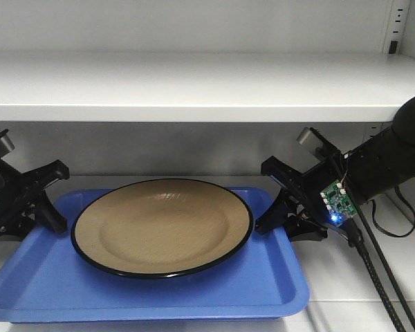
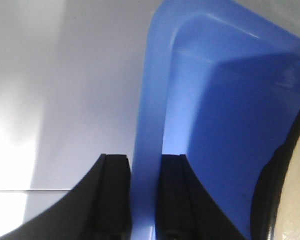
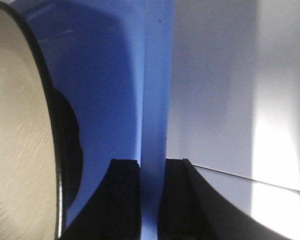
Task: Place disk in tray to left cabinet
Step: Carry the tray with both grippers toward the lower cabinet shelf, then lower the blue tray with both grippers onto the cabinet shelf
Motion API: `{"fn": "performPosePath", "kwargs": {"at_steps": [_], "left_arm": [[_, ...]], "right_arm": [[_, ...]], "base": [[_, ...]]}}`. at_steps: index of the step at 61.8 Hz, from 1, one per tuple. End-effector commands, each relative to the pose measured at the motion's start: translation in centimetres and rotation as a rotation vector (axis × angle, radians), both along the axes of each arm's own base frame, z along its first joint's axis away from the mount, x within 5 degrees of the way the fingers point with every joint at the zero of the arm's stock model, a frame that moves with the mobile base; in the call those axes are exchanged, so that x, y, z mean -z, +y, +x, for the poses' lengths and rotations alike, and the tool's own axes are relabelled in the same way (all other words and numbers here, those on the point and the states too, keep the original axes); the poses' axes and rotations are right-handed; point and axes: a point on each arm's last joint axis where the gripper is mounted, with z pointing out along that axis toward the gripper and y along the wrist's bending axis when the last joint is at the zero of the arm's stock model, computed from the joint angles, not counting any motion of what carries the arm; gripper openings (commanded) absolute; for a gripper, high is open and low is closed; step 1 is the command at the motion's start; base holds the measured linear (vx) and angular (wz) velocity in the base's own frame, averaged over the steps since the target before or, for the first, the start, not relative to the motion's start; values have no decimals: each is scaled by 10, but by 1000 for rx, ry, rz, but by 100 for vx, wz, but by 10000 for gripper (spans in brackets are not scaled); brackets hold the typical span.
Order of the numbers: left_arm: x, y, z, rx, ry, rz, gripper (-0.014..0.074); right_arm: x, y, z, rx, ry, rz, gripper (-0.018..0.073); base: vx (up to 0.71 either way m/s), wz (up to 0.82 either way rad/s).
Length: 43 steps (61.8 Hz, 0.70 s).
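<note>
Fingers first: on the left gripper (image 2: 142, 200) the two black fingers (image 2: 114, 192) sit narrow, pinching the raised blue rim of the tray (image 1: 194, 294). Same story on the right gripper (image 3: 151, 200): pads (image 3: 126, 195) clamped on the opposite rim, one inside the tray, one outside. So it's a two-handed hold, one short edge each.

Moving outward, the disk (image 1: 162, 225) lies flat in the middle of the tray, its black edge close to both grips but touching neither that we can see. The whole load sits inside the left cabinet (image 1: 194, 90), low in the frame under the wide upper shelf and just over the lower shelf (image 1: 363, 280) (whether the tray's underside is actually down on it, we cannot tell).

We judge this to be the set-down, right at the end. The next move calls for settling the tray flat, then spreading both pairs of fingers together and drawing straight back toward the bottom of the frame, so nothing drags or tips.

What's in the way? The upper shelf leaves little room to lift the wrists. At lower right, black cables (image 1: 384, 277) hang beside the tray's corner, with the slotted rail (image 1: 399, 17) at top right.
</note>
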Motion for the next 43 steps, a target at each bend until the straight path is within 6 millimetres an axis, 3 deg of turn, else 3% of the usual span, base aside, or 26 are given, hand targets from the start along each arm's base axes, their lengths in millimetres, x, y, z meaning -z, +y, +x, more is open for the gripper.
{"fn": "performPosePath", "kwargs": {"at_steps": [1,33,43], "left_arm": [[-36,-16,-16,16,-81,-154,0],[-37,-16,-14,1,-107,-157,0],[-36,-16,-15,11,-89,-155,0]], "right_arm": [[-38,11,-16,-34,-49,166,-6],[-39,12,-16,-33,-49,179,-6],[-34,9,-16,-39,-52,102,-6]], "base": [[0,0],[0,0],[0,0]]}}
